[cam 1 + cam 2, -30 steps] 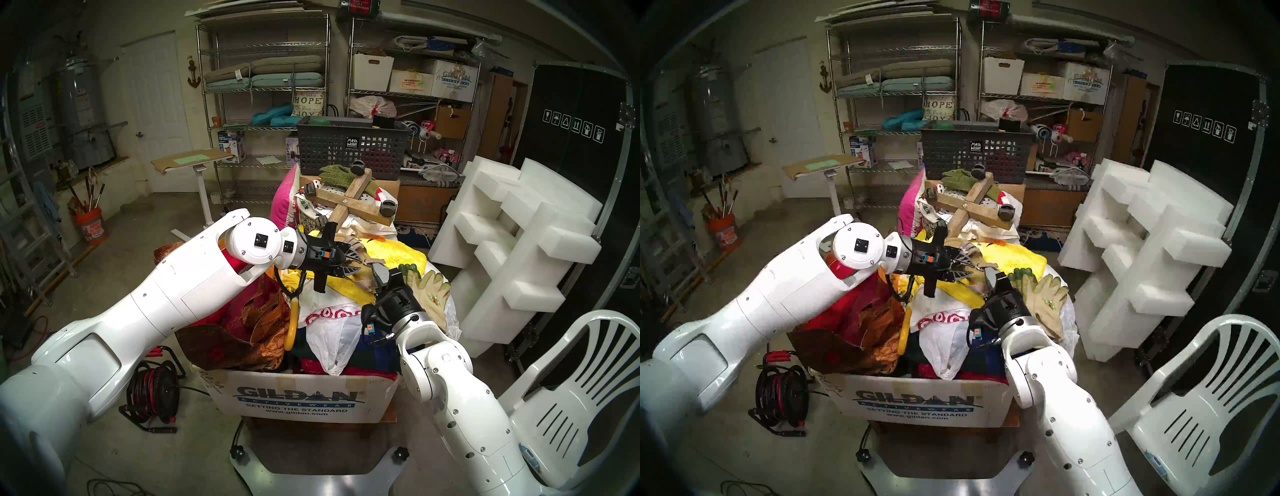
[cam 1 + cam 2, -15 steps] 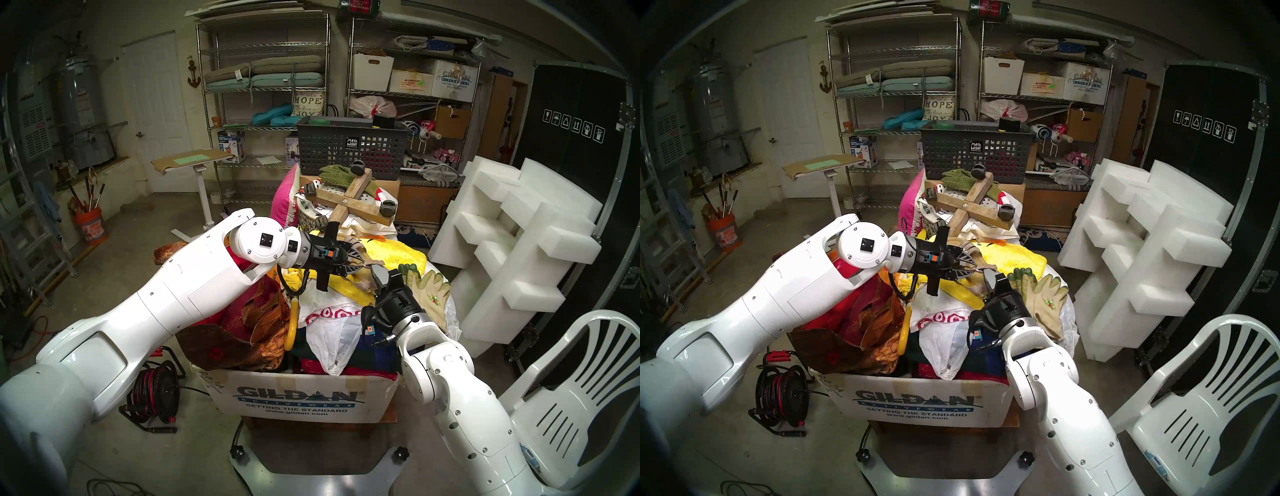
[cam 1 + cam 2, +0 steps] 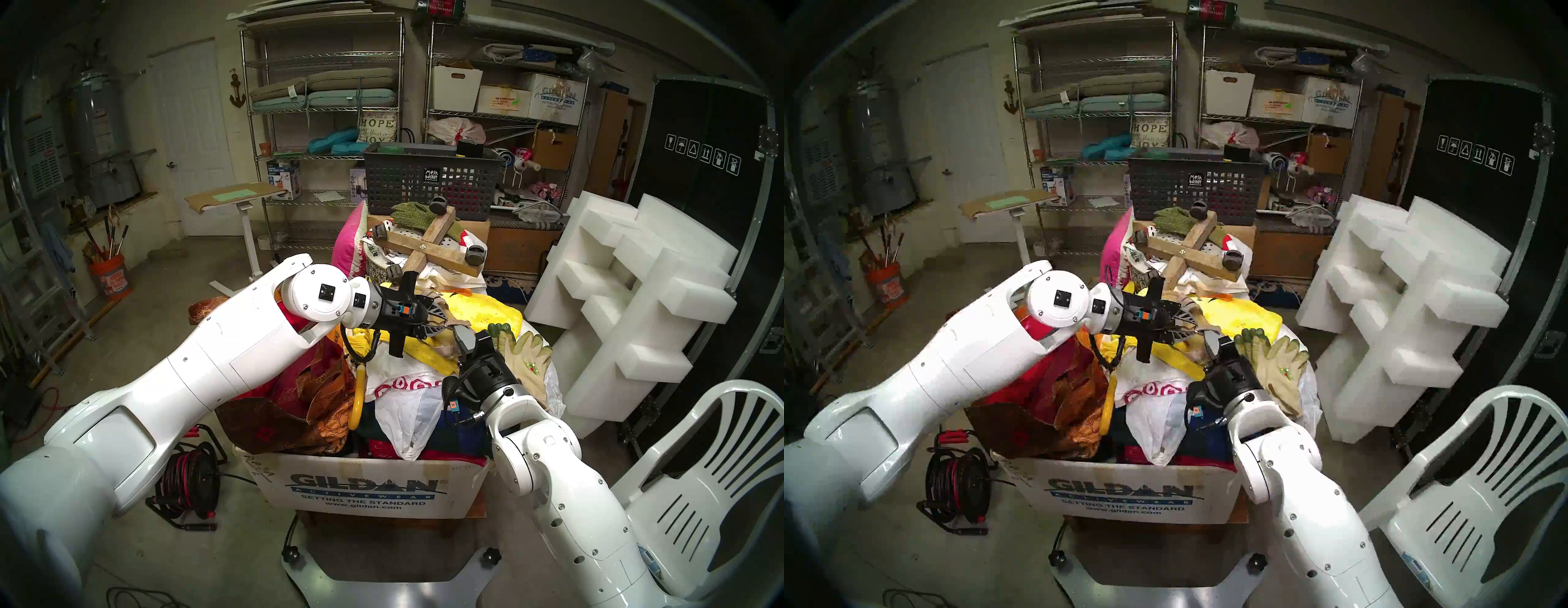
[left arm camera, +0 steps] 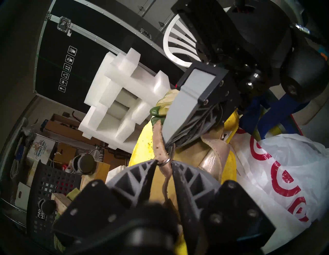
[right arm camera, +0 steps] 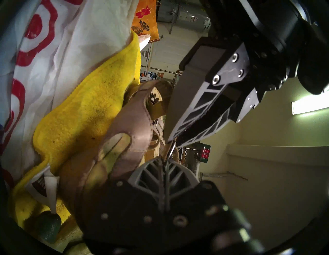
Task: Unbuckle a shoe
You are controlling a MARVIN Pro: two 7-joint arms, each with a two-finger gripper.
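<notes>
A tan strappy sandal [image 5: 128,128] lies on a yellow towel [image 5: 85,110] on top of a heaped box; it also shows in the head view [image 3: 445,346]. Its thin strap [image 4: 157,137] with a small metal ring buckle [image 4: 166,161] runs between both grippers. My left gripper [image 4: 164,161] is part open around the strap right at the buckle; in the head views it [image 3: 445,325] [image 3: 1193,329] reaches in from the left. My right gripper [image 5: 164,161] is shut on the strap a short way along, tip to tip with the left one [image 3: 460,337] [image 3: 1210,339]. The grippers hide most of the buckle.
Work gloves [image 3: 524,352] lie right of the grippers. A white bag with red rings [image 4: 277,171] lies below the towel. A wooden caster cross [image 3: 428,250] and a grey basket [image 3: 428,182] stand behind. The Gildan box [image 3: 365,488], foam blocks [image 3: 636,305] and a white chair [image 3: 700,488] surround it.
My left gripper has barely moved. The right one keeps its hold on the strap; the left one stays part open around it.
</notes>
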